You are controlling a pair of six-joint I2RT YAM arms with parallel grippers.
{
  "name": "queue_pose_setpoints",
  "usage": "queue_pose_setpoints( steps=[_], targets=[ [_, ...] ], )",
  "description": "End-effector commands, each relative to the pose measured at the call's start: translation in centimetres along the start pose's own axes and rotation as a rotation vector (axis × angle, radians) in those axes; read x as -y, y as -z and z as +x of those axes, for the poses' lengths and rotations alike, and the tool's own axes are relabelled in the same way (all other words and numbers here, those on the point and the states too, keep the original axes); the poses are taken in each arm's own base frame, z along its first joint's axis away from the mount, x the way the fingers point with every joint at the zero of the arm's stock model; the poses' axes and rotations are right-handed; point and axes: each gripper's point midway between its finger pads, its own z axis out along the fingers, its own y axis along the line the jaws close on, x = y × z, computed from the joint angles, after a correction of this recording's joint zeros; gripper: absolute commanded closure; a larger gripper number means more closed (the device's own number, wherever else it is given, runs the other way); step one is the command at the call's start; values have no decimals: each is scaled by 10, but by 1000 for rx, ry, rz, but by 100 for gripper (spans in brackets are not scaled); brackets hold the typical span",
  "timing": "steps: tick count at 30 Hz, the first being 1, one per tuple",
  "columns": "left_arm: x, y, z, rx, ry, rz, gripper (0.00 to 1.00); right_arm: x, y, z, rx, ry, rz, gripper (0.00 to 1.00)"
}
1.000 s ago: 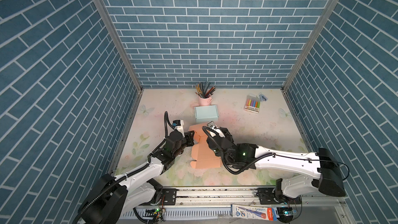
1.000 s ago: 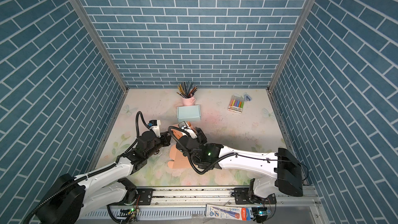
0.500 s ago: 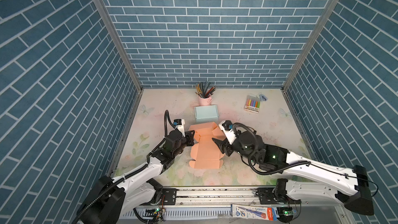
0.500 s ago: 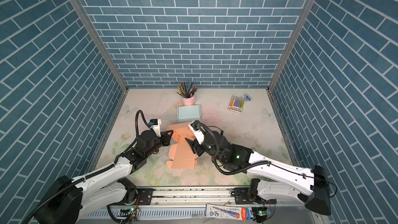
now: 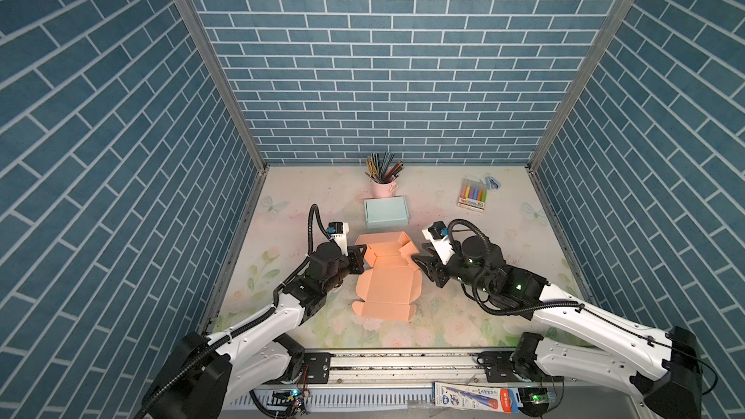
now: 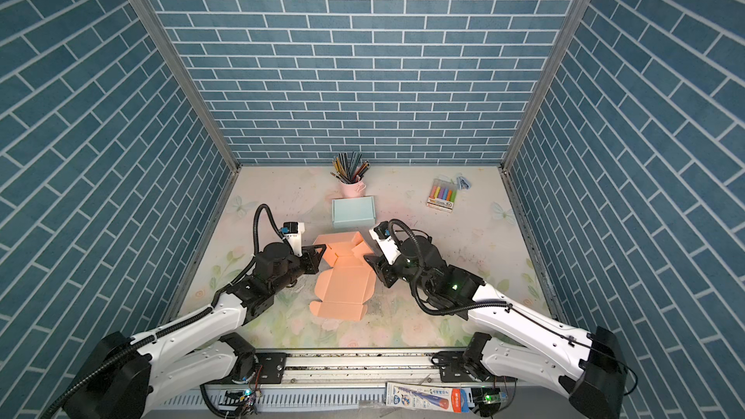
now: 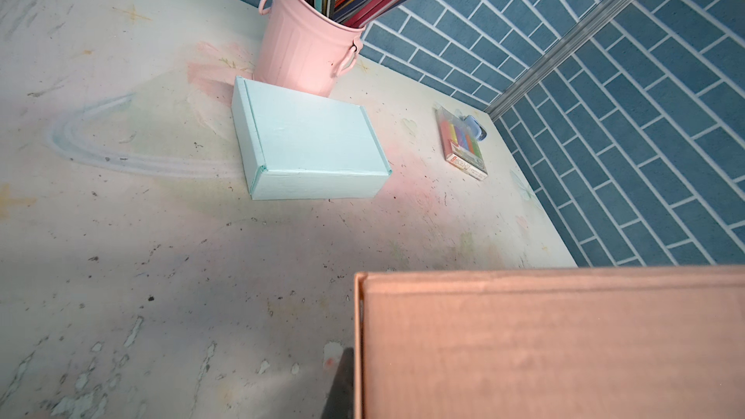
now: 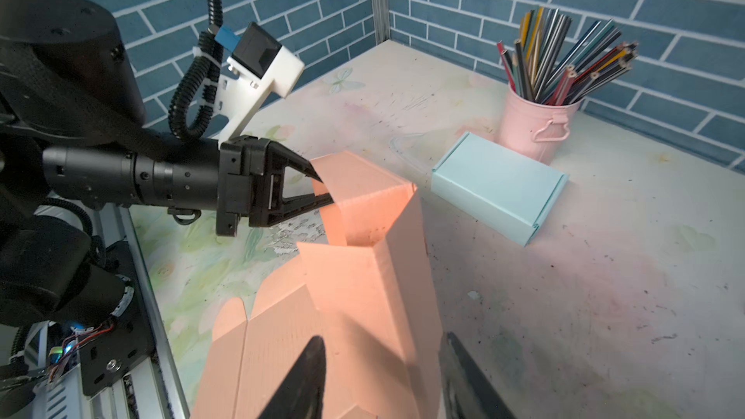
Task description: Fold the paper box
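Box (image 5: 387, 276) sits on the table (image 5: 463, 304), lower middle of both top views, between my two arms.

Left gripper (image 8: 324, 187): clenched on the upright wall at the box's far left corner, seen in the right wrist view. In a top view it shows at the box's upper left (image 5: 358, 256).

Right gripper (image 8: 383, 336): jaws apart, astride the raised right wall. I see no pinch on it.

Progress, my estimate: under halfway.
- Done: the far half has its walls up, though loose and leaning.
- Not done: the near panel with its small tabs lies flat on the table, the side flaps are untucked, and the lid is not closed.

Risk: the thin card may buckle if I squeeze off the crease.
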Motion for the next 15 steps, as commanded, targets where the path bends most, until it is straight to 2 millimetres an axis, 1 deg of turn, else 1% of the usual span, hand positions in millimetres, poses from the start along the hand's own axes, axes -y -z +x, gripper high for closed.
queue_pose_setpoints(
  steps=[1,7,10,13,15],
  targets=[
    [9,2,-11,25,-6,26,100,-5,-6,-6,16,38,-28,59],
    [9,2,-12,25,-5,27,100,-8,-16,-10,12,54,-44,70],
    [11,2,-12,25,-4,31,100,-12,-24,-11,9,50,-66,72],
    [11,2,-12,26,0,32,100,-8,-33,-8,-17,43,-33,73],
    [11,3,-13,28,-1,31,100,-5,-36,-7,-24,36,2,72]
  ],
)
